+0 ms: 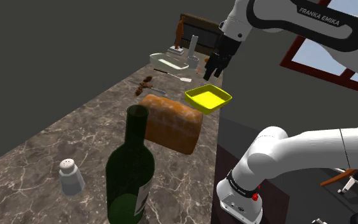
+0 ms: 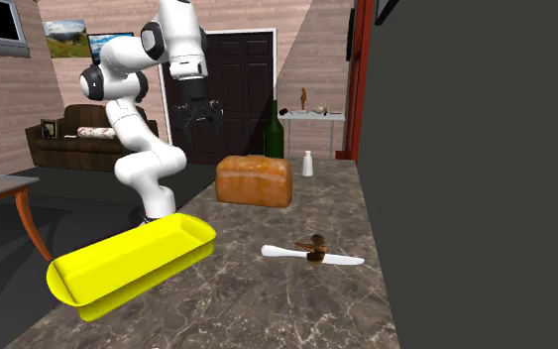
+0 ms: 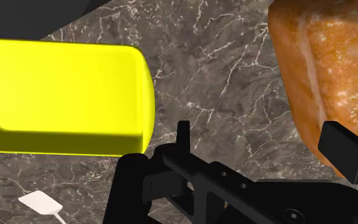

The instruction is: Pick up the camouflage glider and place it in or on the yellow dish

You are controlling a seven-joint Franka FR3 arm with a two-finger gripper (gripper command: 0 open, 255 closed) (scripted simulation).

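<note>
Camouflage glider [image 2: 314,251] lies flat on the counter [image 2: 296,307] near the yellow dish [image 2: 148,270]; the end effector [image 2: 196,121] hangs above the counter, fingers spread and empty, seemingly ready for the grasp.

In the second exterior view, the brown-mottled camouflage glider [image 2: 313,250] lies flat on the tabletop [image 2: 296,309], at three o'clock from the shallow yellow dish [image 2: 128,262].
</note>
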